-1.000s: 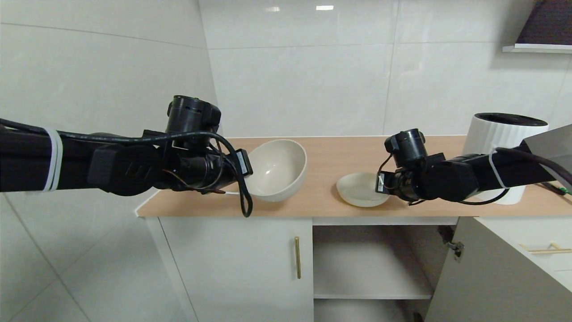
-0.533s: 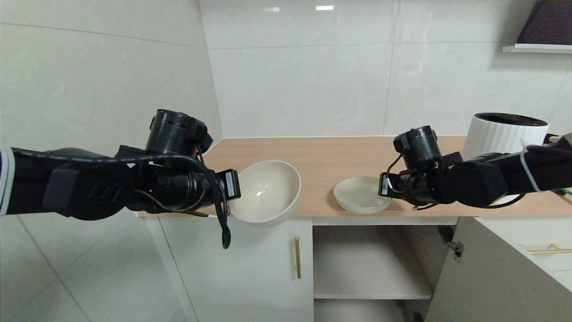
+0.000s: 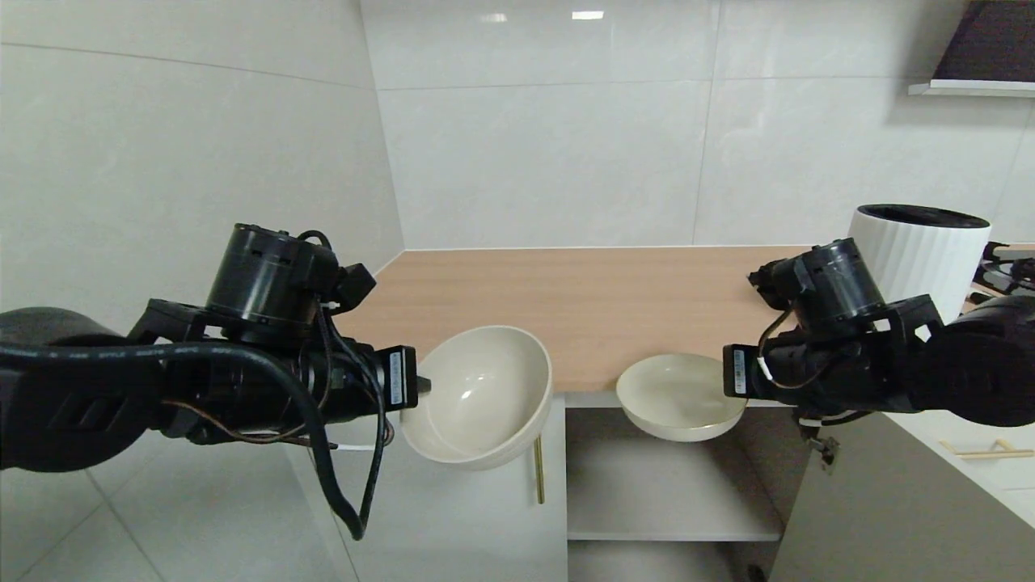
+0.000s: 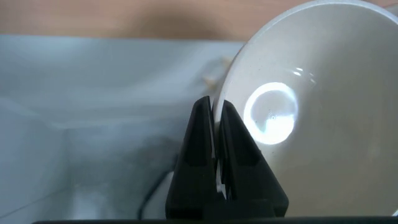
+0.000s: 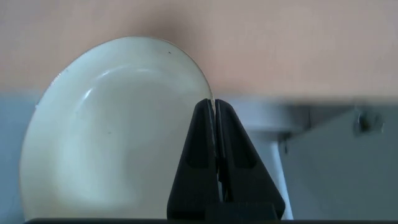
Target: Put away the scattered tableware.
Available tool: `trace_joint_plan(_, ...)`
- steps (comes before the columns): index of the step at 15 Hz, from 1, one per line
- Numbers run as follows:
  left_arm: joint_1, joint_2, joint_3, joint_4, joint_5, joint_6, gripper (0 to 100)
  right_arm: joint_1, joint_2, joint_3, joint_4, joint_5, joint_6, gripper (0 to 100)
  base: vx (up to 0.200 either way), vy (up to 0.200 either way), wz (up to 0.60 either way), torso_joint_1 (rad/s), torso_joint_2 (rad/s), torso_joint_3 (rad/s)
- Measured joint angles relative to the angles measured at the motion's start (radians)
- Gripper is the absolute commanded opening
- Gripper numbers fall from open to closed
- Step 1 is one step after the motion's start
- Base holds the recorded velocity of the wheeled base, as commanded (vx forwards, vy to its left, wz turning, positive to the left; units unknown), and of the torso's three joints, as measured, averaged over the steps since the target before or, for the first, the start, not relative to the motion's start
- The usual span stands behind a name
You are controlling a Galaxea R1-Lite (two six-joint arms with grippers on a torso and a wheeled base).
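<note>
My left gripper (image 3: 420, 386) is shut on the rim of a deep cream bowl (image 3: 479, 396), held tilted in the air in front of the wooden counter's (image 3: 566, 299) front edge. The left wrist view shows the black fingers (image 4: 205, 134) pinching the bowl's (image 4: 317, 106) rim. My right gripper (image 3: 740, 380) is shut on the rim of a shallow cream dish (image 3: 678, 396), held in the air just in front of the counter edge, above the open cabinet. In the right wrist view the fingers (image 5: 202, 134) clamp the dish (image 5: 118, 130) at its edge.
A white ribbed cylinder (image 3: 922, 246) stands at the counter's right end. Below, the cabinet has a closed left door with a gold handle (image 3: 538, 477), an open compartment with a shelf (image 3: 667, 505), and its door (image 3: 881, 509) swung open on the right.
Both arms have drawn back from the counter, carrying the bowl and the dish off the countertop to the front of the cabinet.
</note>
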State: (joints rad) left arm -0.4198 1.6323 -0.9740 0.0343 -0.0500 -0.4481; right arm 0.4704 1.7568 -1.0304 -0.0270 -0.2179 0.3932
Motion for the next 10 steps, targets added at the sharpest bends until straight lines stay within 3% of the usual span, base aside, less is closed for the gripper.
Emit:
trace_joint_plan(6,-0.001,-0.011,0.008,0.0,-0.003,-0.002,0,-0.001,-0.076,0.066,0.001,0.011,-0.034,0,0.0,0.0,0.0,0.0,0.0,0.0)
trace_joint_plan(10,-0.003,0.006,0.007,0.0,-0.002,-0.002,0,-0.001,-0.071,0.083,0.0,0.011,-0.041,0,-0.2,0.0,0.0,0.004,0.01,0.0)
